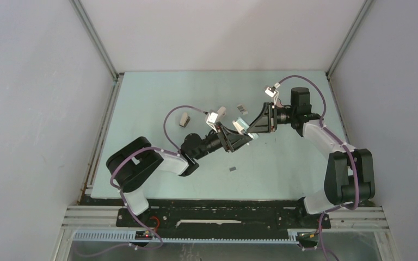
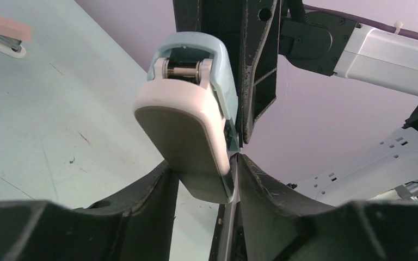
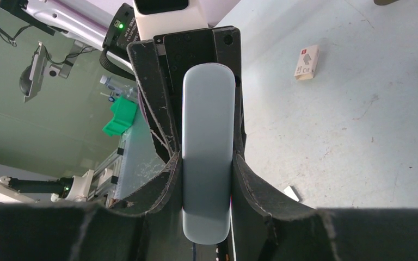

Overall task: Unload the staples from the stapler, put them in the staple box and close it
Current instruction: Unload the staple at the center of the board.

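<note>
Left gripper (image 2: 204, 182) pinches the pale-blue stapler (image 2: 188, 125) at 1 end, jaws narrow. Right gripper (image 3: 208, 174) clamps the other end. The 2 arms reach inward, wrists meeting above the table (image 1: 158, 98). Grey staples (image 1: 232, 169) lie on it nearby, apart.

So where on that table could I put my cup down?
Far strip of the table by the back wall, and between the left wall and pink stapler. Crowded centre: left gripper and right gripper clamp the blue stapler.
</note>
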You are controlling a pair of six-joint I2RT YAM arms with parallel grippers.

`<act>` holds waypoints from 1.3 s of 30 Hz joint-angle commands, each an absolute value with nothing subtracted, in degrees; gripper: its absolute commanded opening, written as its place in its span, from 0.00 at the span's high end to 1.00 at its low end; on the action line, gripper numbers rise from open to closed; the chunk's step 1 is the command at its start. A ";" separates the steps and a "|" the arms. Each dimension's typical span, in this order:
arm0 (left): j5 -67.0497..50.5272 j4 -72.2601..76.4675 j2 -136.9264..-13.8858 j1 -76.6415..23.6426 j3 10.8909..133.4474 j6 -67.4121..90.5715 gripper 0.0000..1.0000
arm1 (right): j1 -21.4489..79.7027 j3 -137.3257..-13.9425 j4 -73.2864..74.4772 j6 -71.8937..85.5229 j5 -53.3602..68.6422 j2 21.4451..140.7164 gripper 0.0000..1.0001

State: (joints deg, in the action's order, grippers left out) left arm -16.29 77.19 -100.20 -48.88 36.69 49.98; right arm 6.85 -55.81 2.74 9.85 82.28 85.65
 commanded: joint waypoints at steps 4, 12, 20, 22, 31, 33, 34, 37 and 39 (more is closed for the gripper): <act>-18.37 79.96 -99.42 -48.74 36.13 50.26 0.72 | 5.77 -56.24 2.15 8.81 82.58 85.52 1.00; -19.53 79.83 -97.39 -44.73 29.81 46.04 0.99 | 6.03 -61.23 24.20 -15.48 77.34 86.18 1.00; -27.79 61.94 -90.58 -39.72 27.99 30.20 1.00 | 9.78 -66.11 40.92 -37.38 61.63 87.07 1.00; -26.09 48.72 -87.89 -39.79 30.34 22.05 1.00 | 11.34 -66.15 42.99 -40.81 57.74 87.22 1.00; -15.71 11.80 -86.98 -39.91 42.91 0.98 1.00 | 15.51 -64.32 43.62 -47.57 45.54 88.72 1.00; -14.98 9.33 -87.50 -39.87 44.58 -0.58 1.00 | 16.54 -63.32 42.90 -48.50 42.18 88.37 1.00; -14.62 8.18 -87.61 -39.90 44.98 -1.86 1.00 | 17.13 -62.83 42.57 -49.12 40.67 88.13 1.00; -12.68 5.83 -87.36 -39.95 46.23 -4.10 1.00 | 18.31 -61.58 41.75 -50.45 37.35 87.77 1.00; -11.14 4.24 -86.84 -39.90 46.76 -5.59 1.00 | 18.58 -61.17 41.60 -51.15 36.40 87.57 1.00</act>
